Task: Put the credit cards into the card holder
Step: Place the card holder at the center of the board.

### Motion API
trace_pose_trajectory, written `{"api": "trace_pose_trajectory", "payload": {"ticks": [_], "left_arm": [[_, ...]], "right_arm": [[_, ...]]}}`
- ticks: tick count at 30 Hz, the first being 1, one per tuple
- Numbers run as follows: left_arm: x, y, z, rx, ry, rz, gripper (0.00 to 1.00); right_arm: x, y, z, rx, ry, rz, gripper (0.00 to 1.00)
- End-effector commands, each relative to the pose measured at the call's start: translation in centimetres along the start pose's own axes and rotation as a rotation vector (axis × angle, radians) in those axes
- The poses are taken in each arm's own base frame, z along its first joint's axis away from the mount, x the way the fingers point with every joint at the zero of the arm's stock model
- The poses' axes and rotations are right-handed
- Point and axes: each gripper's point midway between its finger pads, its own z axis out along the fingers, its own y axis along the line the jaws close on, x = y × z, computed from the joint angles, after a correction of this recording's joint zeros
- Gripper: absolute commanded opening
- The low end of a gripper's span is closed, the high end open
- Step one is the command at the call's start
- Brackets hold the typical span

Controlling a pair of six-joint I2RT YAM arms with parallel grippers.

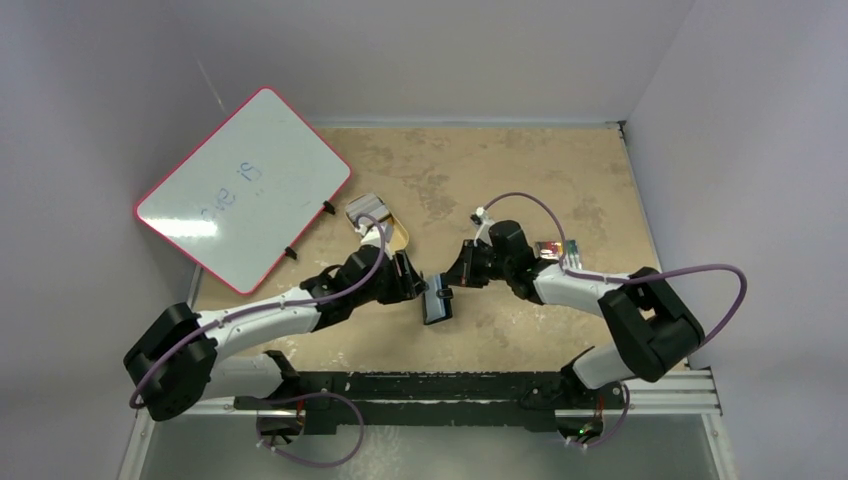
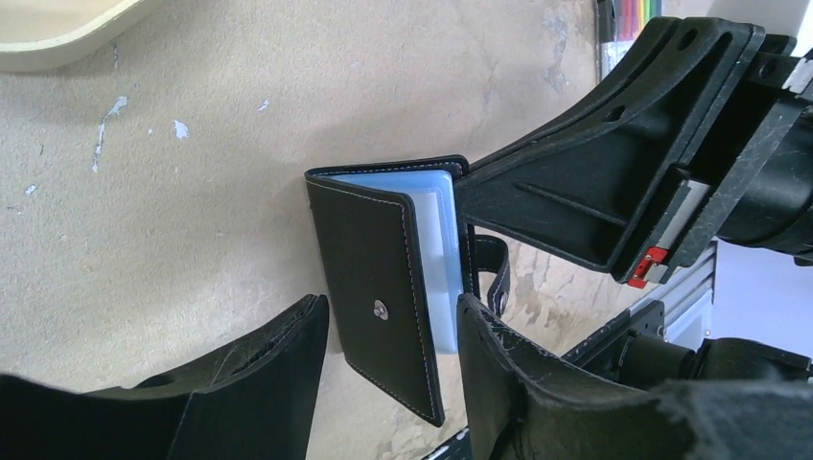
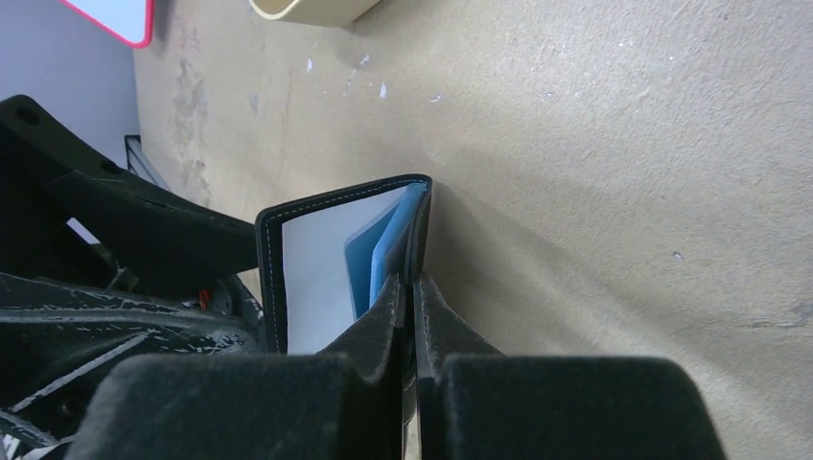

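The black card holder (image 1: 437, 302) stands on edge on the table between the two arms, partly open, with its blue lining showing. My right gripper (image 3: 410, 283) is shut on one black flap of the card holder (image 3: 316, 268) and holds it upright. My left gripper (image 2: 393, 321) is open, with a finger on each side of the card holder (image 2: 379, 278) and a gap to its snap-stud cover. In the top view the left gripper (image 1: 412, 280) faces the right gripper (image 1: 462, 272). A pack of coloured pens lies beside the right forearm.
A gold oval tin (image 1: 390, 232) lies behind the left gripper. A red-rimmed whiteboard (image 1: 243, 188) leans at the back left. The arms' black base rail (image 1: 450, 385) runs along the near edge.
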Motion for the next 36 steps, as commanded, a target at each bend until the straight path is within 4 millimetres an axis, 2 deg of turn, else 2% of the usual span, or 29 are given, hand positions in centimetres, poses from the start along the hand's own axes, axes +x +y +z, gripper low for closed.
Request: {"api": "trace_pose_trajectory", "payload": {"ticks": [1, 6, 16, 27, 30, 33, 36], "left_arm": [[-0.5, 0.2, 0.2, 0.001, -0.022, 0.028, 0.52], [-0.1, 0.7, 0.7, -0.023, -0.004, 0.044, 0.52], [-1.3, -1.0, 0.4, 0.013, -0.026, 0.031, 0.52], [-1.3, -0.6, 1.1, -0.001, -0.038, 0.026, 0.53], [-1.2, -0.3, 1.5, -0.01, -0.037, 0.03, 0.5], [-1.1, -0.2, 1.6, -0.009, -0.035, 0.029, 0.32], [-1.3, -0.5, 1.3, 0.001, -0.045, 0.026, 0.27]], "right_arm": [[-1.8, 2.7, -0.5, -0.088, -0.049, -0.001, 0.0], [-2.1, 3.2, -0.9, -0.095, -0.056, 0.021, 0.0], [-2.1, 3.1, -0.8, -0.089, -0.054, 0.025, 0.0], [-1.9, 2.9, -0.8, -0.086, -0.053, 0.027, 0.0], [-1.8, 2.8, -0.7, -0.085, -0.051, 0.027, 0.0], [-1.6, 2.6, -0.7, -0.082, -0.049, 0.028, 0.0], [-1.2, 2.1, -0.5, -0.071, -0.036, 0.027, 0.0]]}}
